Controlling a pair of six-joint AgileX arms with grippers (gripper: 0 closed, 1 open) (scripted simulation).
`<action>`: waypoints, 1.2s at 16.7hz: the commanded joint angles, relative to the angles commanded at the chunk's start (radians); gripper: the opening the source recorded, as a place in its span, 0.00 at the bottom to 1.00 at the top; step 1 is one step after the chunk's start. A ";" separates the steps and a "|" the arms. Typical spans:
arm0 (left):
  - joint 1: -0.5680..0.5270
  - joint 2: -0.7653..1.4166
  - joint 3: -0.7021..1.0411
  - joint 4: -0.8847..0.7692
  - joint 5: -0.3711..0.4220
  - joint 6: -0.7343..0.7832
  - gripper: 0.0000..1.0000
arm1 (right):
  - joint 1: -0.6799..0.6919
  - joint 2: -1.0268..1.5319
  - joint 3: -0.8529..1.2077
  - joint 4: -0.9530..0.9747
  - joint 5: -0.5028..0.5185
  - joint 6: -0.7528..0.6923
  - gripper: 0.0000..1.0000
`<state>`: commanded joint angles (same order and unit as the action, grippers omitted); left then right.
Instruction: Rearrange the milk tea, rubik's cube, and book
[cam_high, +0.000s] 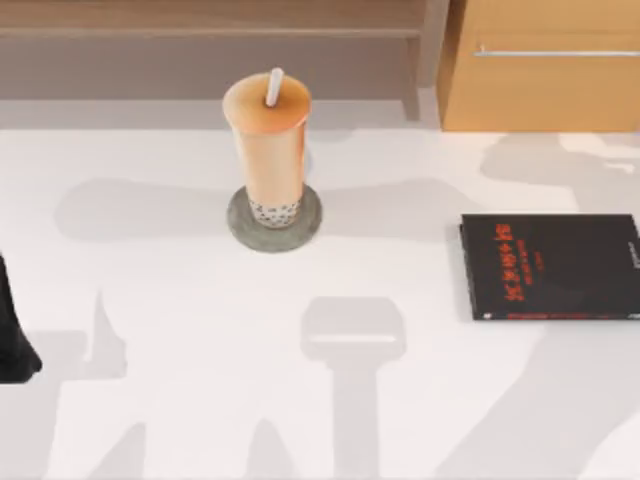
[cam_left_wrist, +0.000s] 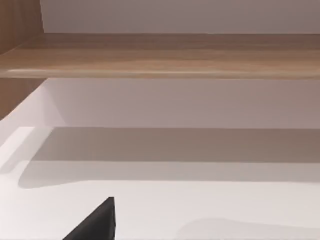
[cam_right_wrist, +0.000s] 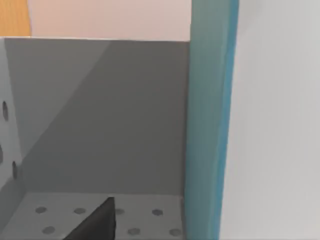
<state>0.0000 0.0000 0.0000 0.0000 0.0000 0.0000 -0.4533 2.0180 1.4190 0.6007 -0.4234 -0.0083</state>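
Open table (cam_high: 180, 400) between milk tea (cam_high: 267, 150) and black book (cam_high: 550, 265).

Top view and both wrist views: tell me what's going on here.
The tall orange-tan milk tea with white straw stands upright on a round grey coaster on the white table. A thin black book with red lettering lies flat at the table's right. The right wrist view shows a teal-blue book upright inside a grey perforated bin. The left arm sits at the left edge.

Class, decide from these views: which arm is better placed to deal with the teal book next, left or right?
Right, probably. The right wrist view looks closely at the upright teal book inside a grey perforated holder. The left arm sits at the table's left edge, facing a wooden shelf.
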 joint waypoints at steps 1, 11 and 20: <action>0.000 0.000 0.000 0.000 0.000 0.000 1.00 | 0.005 -0.003 -0.004 -0.002 0.002 0.000 1.00; 0.000 0.000 0.000 0.000 0.000 0.000 1.00 | 0.026 0.099 0.151 -0.053 0.027 -0.001 1.00; 0.000 0.000 0.000 0.000 0.000 0.000 1.00 | 0.026 0.099 0.151 -0.053 0.027 -0.001 0.47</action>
<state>0.0000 0.0000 0.0000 0.0000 0.0000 0.0000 -0.4273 2.1174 1.5704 0.5480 -0.3960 -0.0092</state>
